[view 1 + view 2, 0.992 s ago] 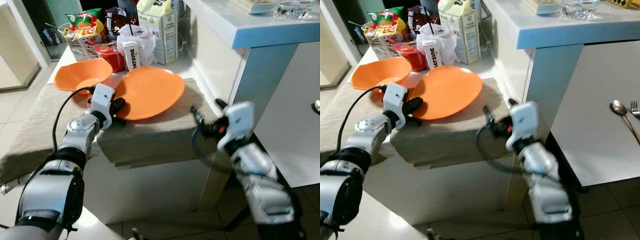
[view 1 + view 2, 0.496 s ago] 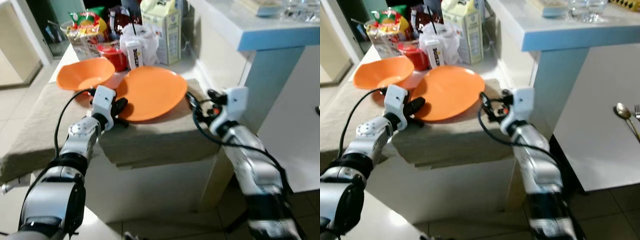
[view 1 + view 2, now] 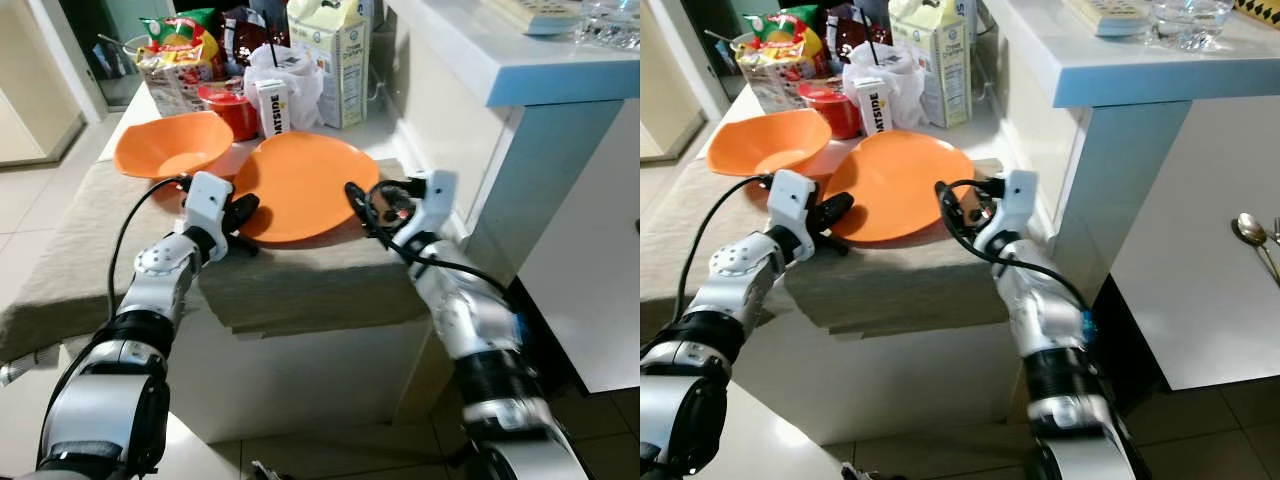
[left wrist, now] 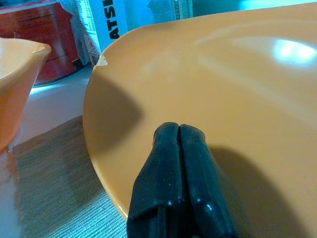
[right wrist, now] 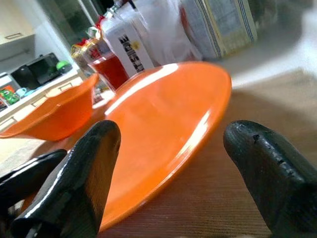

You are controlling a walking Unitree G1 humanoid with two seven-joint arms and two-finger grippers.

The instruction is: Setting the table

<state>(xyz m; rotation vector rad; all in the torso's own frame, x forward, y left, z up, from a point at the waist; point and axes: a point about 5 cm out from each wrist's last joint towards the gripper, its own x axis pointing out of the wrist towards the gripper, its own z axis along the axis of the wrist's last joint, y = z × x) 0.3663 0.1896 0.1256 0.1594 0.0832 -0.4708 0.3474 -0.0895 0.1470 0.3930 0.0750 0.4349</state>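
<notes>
Head view: the flat round orange plastic plate [image 3: 305, 183] lies on the beige woven cloth [image 3: 300, 270], left gripper [image 3: 243, 210] at its near-left rim.

Left wrist: fingers pressed together over the rim.

Right wrist: right gripper [image 5: 171, 168] gapes; it should straddle the rim squarely before closing.

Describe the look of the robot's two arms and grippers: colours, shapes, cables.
Both arms are silver with dark joint bands. Each ends in a white boxy wrist block carrying two long black fingers: the left gripper and the right gripper. A thin black cable loops out from each wrist. The right gripper has a small red spot near its finger bases.
</notes>
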